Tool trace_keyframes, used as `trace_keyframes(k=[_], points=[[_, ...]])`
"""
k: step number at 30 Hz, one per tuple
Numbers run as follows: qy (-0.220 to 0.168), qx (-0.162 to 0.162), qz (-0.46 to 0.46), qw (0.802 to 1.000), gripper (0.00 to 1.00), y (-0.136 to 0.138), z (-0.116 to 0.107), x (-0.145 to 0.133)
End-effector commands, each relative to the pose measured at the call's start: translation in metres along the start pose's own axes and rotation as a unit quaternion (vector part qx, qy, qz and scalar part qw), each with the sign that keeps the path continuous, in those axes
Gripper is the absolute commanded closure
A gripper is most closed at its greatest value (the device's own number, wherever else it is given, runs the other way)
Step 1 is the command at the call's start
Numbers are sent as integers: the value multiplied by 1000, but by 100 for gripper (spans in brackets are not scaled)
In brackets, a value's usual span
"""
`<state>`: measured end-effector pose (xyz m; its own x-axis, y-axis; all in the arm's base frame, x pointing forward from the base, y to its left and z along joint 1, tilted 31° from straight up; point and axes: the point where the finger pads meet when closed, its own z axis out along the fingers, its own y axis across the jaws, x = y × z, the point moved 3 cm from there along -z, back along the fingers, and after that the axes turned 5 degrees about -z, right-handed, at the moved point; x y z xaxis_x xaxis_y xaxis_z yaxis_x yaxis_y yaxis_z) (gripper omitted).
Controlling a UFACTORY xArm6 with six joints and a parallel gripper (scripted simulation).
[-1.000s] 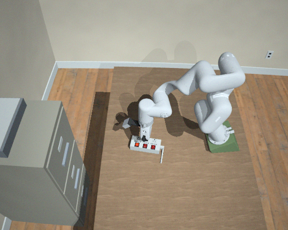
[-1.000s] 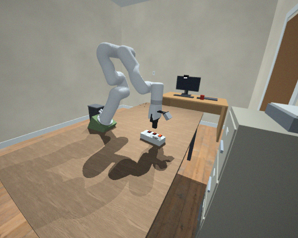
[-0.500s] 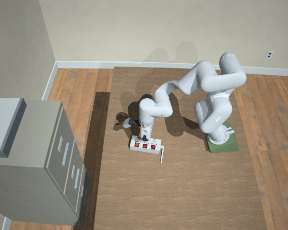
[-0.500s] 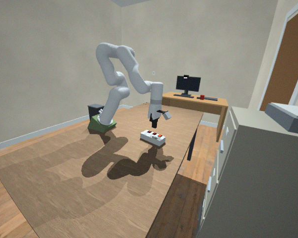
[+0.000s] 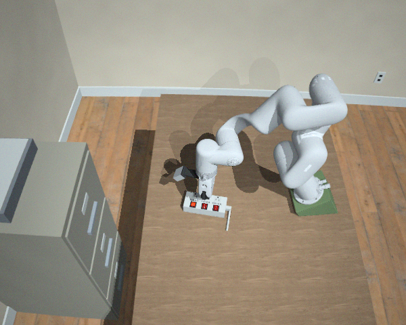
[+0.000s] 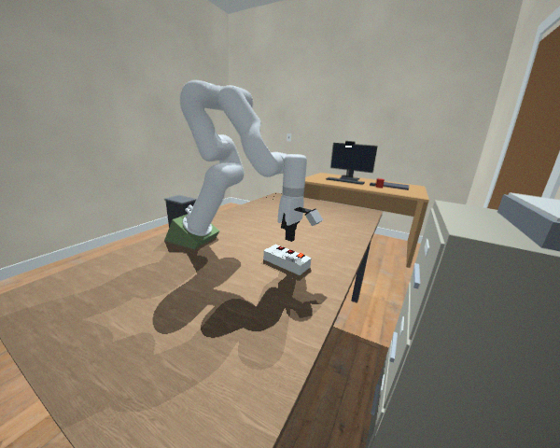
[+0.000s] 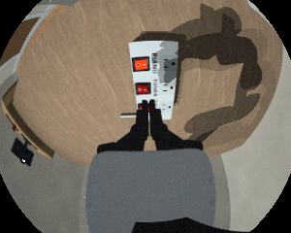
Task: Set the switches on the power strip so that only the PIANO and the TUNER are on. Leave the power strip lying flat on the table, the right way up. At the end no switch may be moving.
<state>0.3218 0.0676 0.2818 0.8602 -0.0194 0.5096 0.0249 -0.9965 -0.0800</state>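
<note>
Lying below closed fingers — power strip point(image 7: 164, 78)

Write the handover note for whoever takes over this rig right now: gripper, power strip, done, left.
Gripper: shut, holding nothing, hanging just above the strip.
White three-switch power strip: flat and upright on the brown wooden table.
Done: the end switch glows brighter orange-red than the other two, and its label reads PIANO.
Left: press until only PIANO and TUNER are on, then lift away.
</note>
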Motion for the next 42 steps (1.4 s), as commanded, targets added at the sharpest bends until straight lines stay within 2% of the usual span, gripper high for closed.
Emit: trace_keyframes(k=[1,21,42], points=[[2,0,0,1000,100,0,-1,1],[2,0,0,1000,100,0,11,1],[2,0,0,1000,100,-1,34,1]])
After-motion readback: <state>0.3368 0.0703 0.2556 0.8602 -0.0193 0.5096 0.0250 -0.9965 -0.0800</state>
